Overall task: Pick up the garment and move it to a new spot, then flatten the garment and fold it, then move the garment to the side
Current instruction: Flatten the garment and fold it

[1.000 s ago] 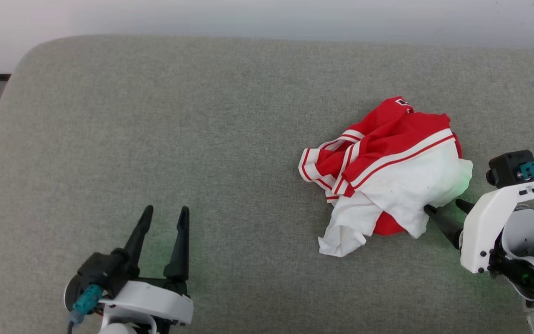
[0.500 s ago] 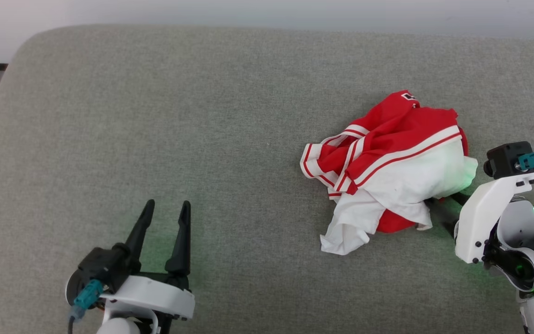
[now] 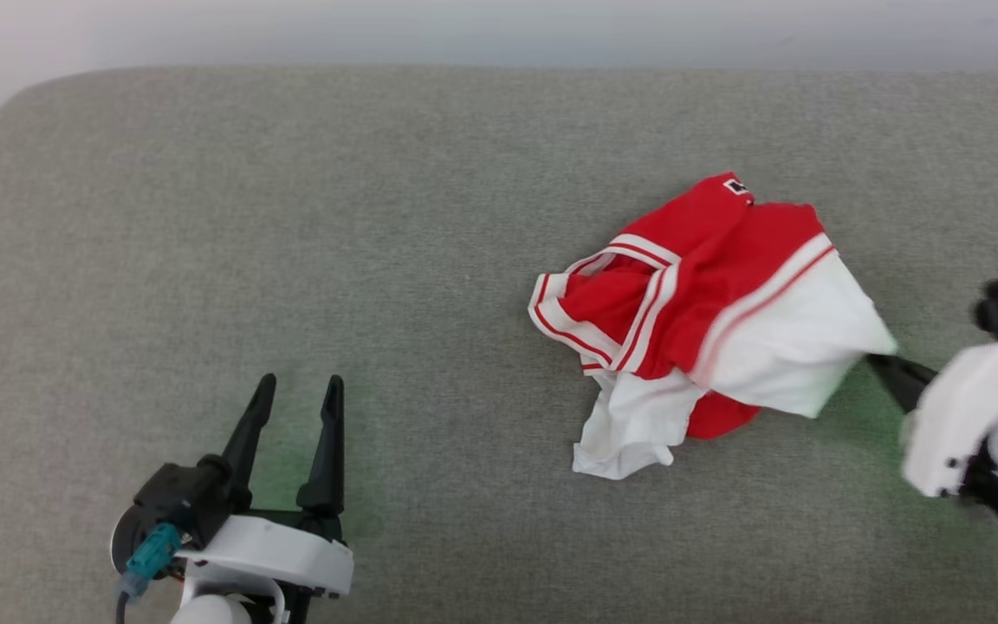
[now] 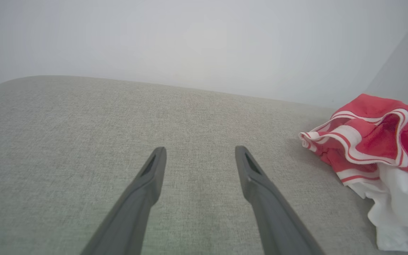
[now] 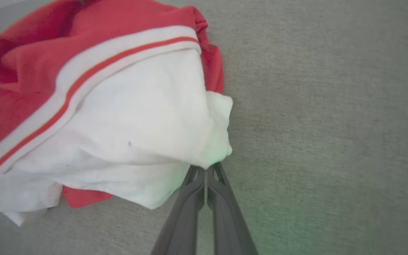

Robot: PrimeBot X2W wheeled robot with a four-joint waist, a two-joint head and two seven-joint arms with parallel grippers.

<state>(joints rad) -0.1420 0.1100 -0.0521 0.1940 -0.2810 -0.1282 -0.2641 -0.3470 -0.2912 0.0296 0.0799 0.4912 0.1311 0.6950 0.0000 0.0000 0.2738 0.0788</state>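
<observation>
Jersey (image 3: pixel 698 303) crumpled: red body, white sleeve, striped trim; lower layers folded out of sight. My right claw (image 5: pixel 205 169) pinches the white edge, motion-blurred; left claw (image 3: pixel 301 383) wide.

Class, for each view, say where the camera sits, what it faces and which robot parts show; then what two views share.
Head view: up on the robot, looking down at the grey cushion; left fingers open at lower left, right fingers on the garment.
Left wrist view: low over the cushion, facing the wall along the open left fingers; garment at right.
Right wrist view: looks down along the shut right fingers, pinching the garment's white cloth.
Shared: head and right wrist views both show that pinch.
</observation>
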